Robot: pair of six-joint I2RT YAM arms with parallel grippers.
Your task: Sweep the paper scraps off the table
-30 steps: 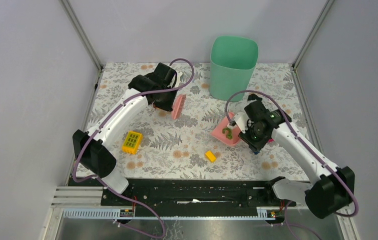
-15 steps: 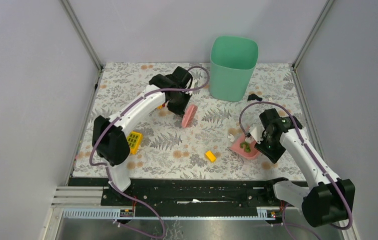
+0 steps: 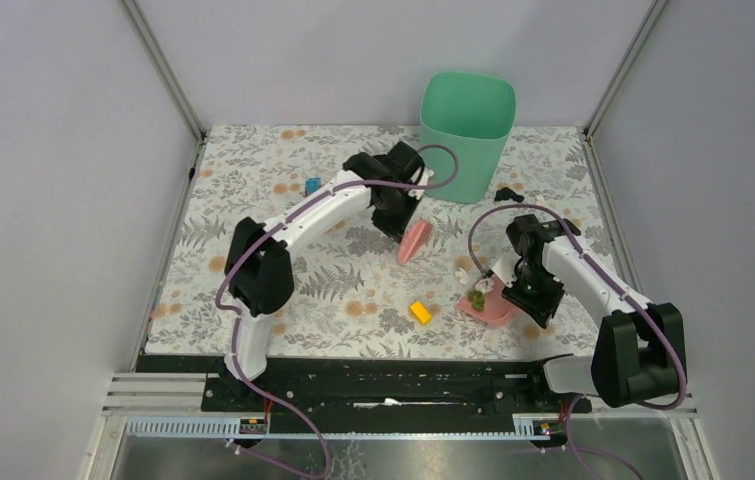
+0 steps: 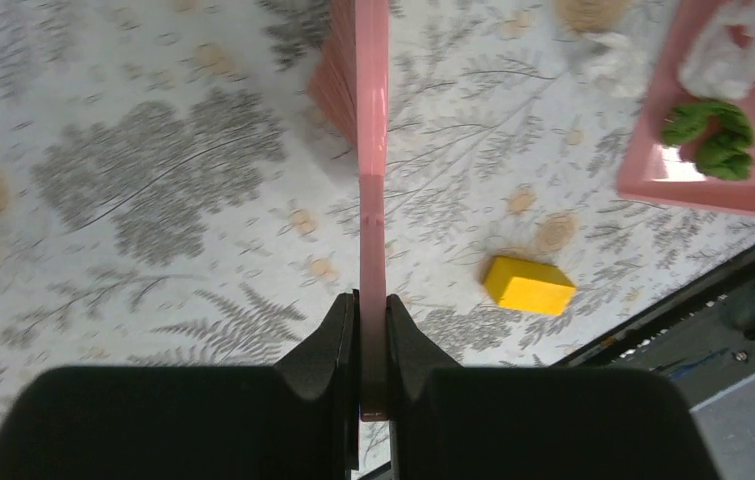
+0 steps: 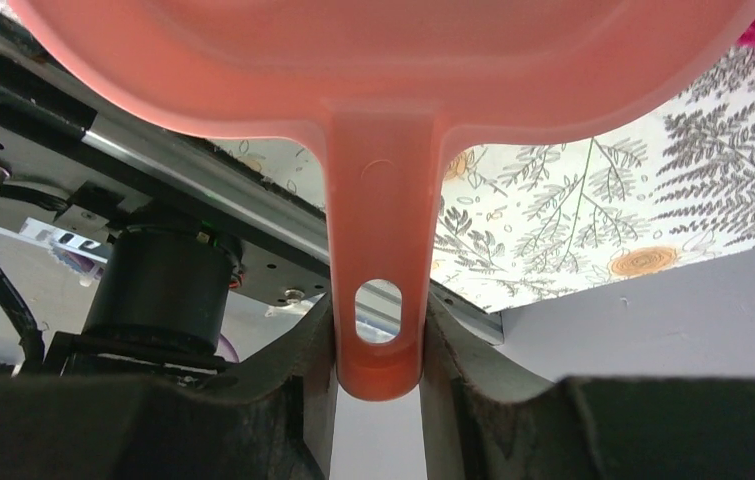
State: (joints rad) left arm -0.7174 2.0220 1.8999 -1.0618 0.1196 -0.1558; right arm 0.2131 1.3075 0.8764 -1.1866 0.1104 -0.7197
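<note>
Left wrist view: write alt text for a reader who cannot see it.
The left end effector grips the handle of a pink brush seen edge-on, over the floral table. A yellow brick lies to the right; at upper right a pink dustpan holds a white paper scrap and a green piece, with another white scrap on the table beside it.

**A:** Where is there room on the table [image 3: 203, 200]?

**B:** In the gap between the brush [image 3: 414, 242] and the dustpan [image 3: 493, 308]. One scrap [image 3: 463, 270] lies in it.

**A:** What stands in the way?

**B:** The bin [image 3: 466, 135] stands just behind the brush. A yellow brick [image 3: 420, 312] sits near the front, left of the dustpan. The left arm [image 3: 303, 215] crosses the middle diagonally.
</note>
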